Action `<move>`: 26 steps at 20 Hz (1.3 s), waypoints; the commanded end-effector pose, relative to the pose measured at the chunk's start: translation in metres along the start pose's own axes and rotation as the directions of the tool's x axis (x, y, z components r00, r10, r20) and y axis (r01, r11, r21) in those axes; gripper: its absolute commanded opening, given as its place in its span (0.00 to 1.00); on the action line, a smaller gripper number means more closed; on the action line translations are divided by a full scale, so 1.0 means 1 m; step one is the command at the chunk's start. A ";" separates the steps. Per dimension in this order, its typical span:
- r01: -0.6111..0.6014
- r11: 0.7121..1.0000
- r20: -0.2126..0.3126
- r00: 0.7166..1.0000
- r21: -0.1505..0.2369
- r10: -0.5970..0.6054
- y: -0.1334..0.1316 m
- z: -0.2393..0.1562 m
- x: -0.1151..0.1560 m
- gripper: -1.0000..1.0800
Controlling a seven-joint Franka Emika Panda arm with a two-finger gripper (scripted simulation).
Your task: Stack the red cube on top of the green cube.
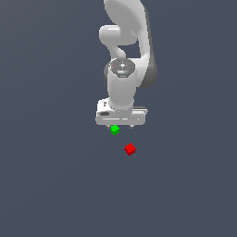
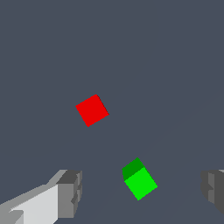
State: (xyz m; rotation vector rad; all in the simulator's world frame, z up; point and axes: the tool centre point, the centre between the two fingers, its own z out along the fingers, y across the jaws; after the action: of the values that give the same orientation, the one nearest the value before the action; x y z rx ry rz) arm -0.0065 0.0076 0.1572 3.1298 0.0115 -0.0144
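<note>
The tiny red cube (image 1: 130, 149) (image 2: 92, 110) lies on the dark grey floor, a little toward the exterior view's right of the green cube (image 1: 115, 130) (image 2: 139, 180); the two are apart. My white gripper (image 1: 120, 125) (image 2: 140, 190) hangs above the floor, right over the green cube's place. It is open, with the grey fingertips (image 2: 72, 190) wide apart and nothing held. In the wrist view the green cube shows between the two fingers, while the red cube lies beyond them.
The white arm (image 1: 124, 60) rises behind the cubes. Plain dark grey floor (image 1: 55, 185) stretches all around.
</note>
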 end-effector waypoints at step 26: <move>0.431 0.902 -0.012 0.902 0.006 -0.431 -0.042 0.073 0.043 0.96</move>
State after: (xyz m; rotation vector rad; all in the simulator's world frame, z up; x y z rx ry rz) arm 0.0329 0.0455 0.0882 3.0722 0.6525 -0.0037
